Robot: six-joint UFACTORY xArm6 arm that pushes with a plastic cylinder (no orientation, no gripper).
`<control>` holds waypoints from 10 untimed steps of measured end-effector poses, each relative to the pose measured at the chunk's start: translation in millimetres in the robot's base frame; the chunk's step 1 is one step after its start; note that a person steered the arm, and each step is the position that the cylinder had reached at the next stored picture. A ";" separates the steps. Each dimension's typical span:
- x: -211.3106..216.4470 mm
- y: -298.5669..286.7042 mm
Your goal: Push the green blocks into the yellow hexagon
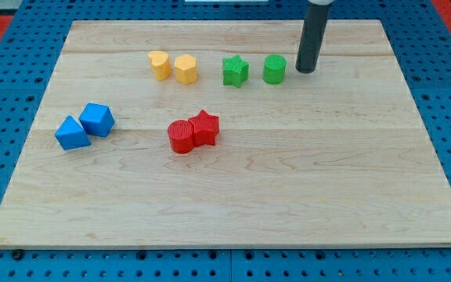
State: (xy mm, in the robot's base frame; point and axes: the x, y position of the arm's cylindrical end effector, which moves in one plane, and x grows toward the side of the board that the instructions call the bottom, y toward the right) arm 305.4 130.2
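- 2 red blocks sit nearest the view's bottom, at mid-tabletop [233, 211]: a red cylinder [181, 136] touching a red star [205, 128] on its right.
- 2 blue blocks lie at the view's left: a blue triangular block [71, 133] touching a blue cube [97, 119].
- Farther up, a yellow heart-like block [159, 64] sits just beside the yellow hexagon [185, 69].
- Right of these: green star [235, 70], then green cylinder [274, 69], slightly apart.
- My tip [305, 71] rests just right of the green cylinder; contact cannot be determined.
- Fingers: none fitted; state not applicable.
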 end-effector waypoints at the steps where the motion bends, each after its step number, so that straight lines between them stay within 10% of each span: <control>1: 5.5 -15.0; 10: 13.9 -53.8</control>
State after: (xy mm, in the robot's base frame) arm 319.4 76.4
